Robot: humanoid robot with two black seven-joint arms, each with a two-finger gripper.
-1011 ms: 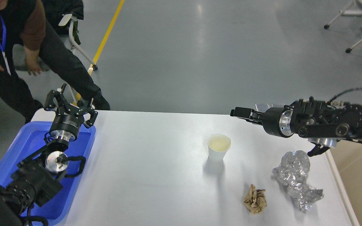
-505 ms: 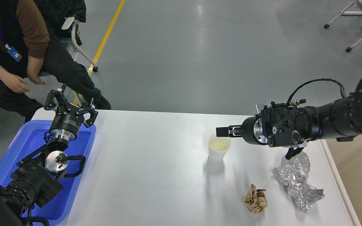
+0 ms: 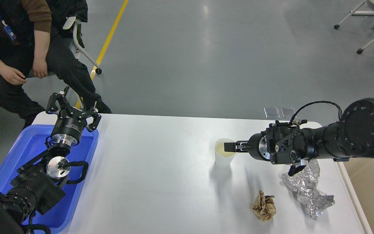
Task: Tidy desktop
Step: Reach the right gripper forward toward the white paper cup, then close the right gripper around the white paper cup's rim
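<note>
The white desktop holds a white paper cup with a pale yellow inside right of centre. A crumpled brown paper ball and a crumpled foil wad lie at the front right. My right gripper reaches in from the right and its fingertip is at the cup's right rim, over the opening. It is seen side-on, so its fingers cannot be told apart. My left gripper is open and empty, above the far end of the blue tray.
A person sits beyond the table's far left corner, next to a chair. A beige bin stands off the table's right edge. Chair legs on wheels show at the far right.
My right arm has come down to the cup's rim. The person has sat back. My left arm has not moved.
</note>
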